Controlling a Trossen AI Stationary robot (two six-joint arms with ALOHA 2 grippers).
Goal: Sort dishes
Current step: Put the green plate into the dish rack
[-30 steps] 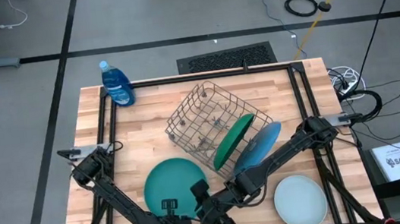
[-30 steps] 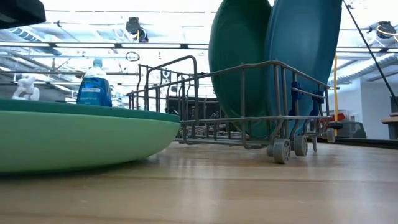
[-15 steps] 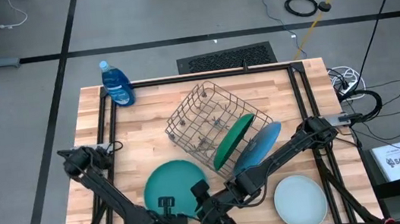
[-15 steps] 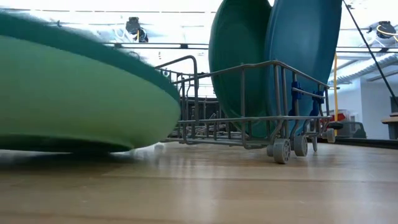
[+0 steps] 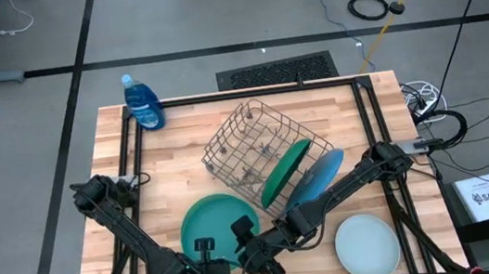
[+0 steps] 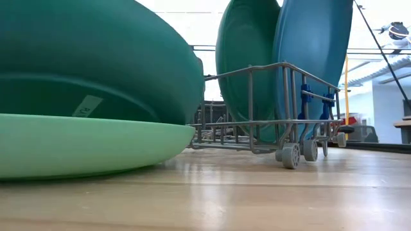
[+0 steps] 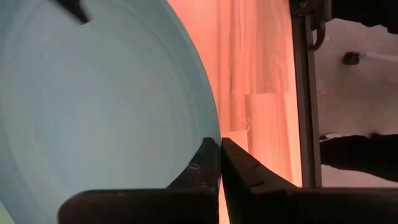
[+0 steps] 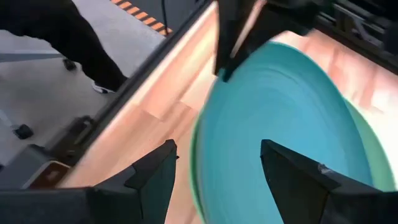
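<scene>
A teal plate [image 5: 220, 226] lies near the table's front, over a light green plate [image 6: 90, 144]. It is tilted, with its underside [image 6: 96, 64] showing in the low view. My left gripper [image 5: 204, 252] is shut on its near rim. My right gripper [image 8: 217, 168] stands open at the plate's right front. The teal rim [image 8: 198, 155] passes between its fingers, and I see no touch. A dark green plate [image 5: 284, 171] and a blue plate [image 5: 317, 179] stand on edge in the grey wire rack [image 5: 250, 146]. A pale mint plate [image 5: 367, 245] lies flat at the front right. My left gripper pinches the teal plate's near rim [image 7: 210, 138] between its two fingers [image 7: 205, 163], one on the plate's upper face and one under its rim. The fingers come steeply from above. The near rim is raised, and the plate's lower part meets the light green plate [image 6: 128, 123].
A blue plastic bottle [image 5: 143, 103] stands at the far left corner. Dark frame rails [image 5: 248, 92] run along the table's far, left and right sides. Bare wood [image 5: 172, 155] lies left of the rack.
My left gripper has risen with the teal plate's near rim. The plate lay flat on the light green plate; now it is tipped up, its underside showing in the low view, and it sits slightly farther toward the right. My right gripper has kept still.
</scene>
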